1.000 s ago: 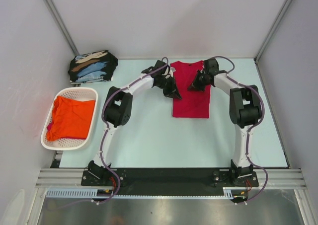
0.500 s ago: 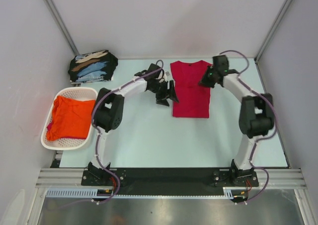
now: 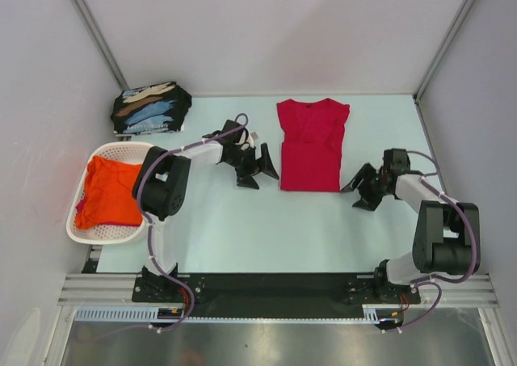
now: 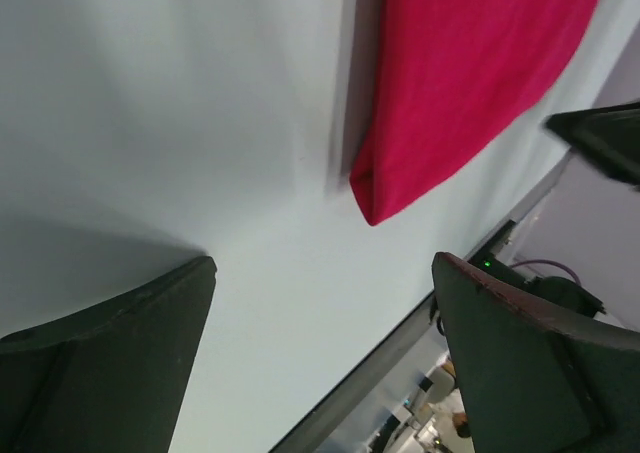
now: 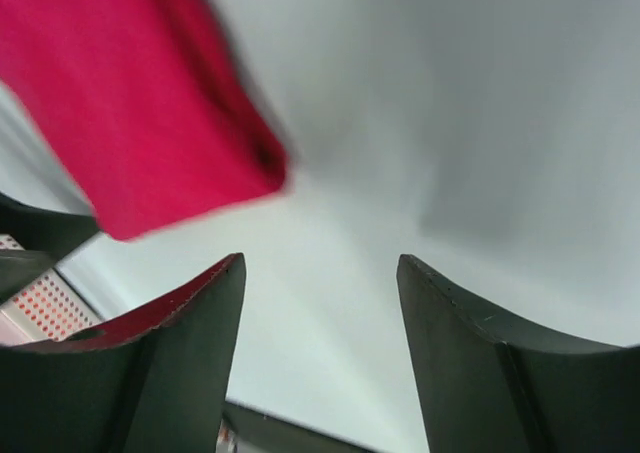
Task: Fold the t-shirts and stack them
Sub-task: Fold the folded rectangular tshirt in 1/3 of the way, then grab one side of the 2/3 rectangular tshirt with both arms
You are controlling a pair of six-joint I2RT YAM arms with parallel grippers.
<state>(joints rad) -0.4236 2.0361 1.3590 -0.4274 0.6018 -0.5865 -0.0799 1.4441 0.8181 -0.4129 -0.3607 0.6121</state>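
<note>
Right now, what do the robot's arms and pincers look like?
The left arm and right arm are white tubes with chunky black joints. Thin purple cables loop along them. The left pincer and right pincer each have two dark, wedge-shaped fingers.

The pale counter (image 3: 242, 229) carries a crimson t-shirt (image 3: 311, 144) lying flat. Well to its left sits a folded stack of black printed t-shirts (image 3: 149, 107). Farther left, toward the near edge, stands a white basket (image 3: 109, 238).
</note>
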